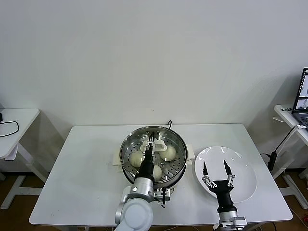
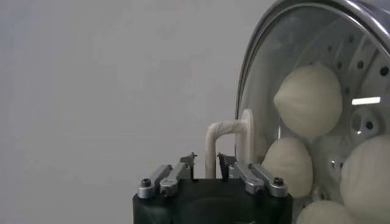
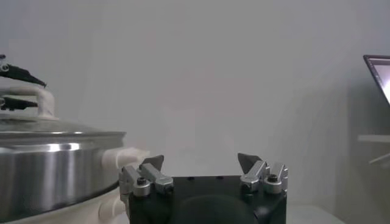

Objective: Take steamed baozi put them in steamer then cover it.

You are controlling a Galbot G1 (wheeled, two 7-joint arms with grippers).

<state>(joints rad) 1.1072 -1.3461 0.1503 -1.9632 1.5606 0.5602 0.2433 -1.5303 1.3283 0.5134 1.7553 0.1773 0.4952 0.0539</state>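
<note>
Baozi: the steamed baozi [image 1: 136, 159] lie inside the steamer on the perforated tray, seen through the glass; three show plainly in the head view, and the left wrist view shows four rounded buns [image 2: 309, 99] behind the lid.
Steamer: the steamer [image 1: 126, 166] stands at the middle of the worktop, a shiny steel pot on a white base with white side handles; in the right wrist view its steel wall [image 3: 55, 176] is at one side.
Cover: the cover [image 1: 179, 149] sits on top of the steamer, its metal rim along the pot's rim and its white handle [image 2: 224, 141] at the centre.
Left gripper: the left gripper [image 1: 152, 143] is over the middle of the cover; its jaws stand a little apart on either side of the white handle, close to it; whether they touch it I cannot tell.
Right gripper: the right gripper [image 1: 215, 168] hangs over the plate, to the right of the steamer, jaws spread wide with nothing between them.
Plate: a white plate [image 1: 243, 166] lies on the worktop just right of the steamer.
Worktop: the white worktop [image 1: 82, 168] carries steamer and plate.
Surroundings: a laptop [image 1: 302, 98] sits on a side table at the far right.
</note>
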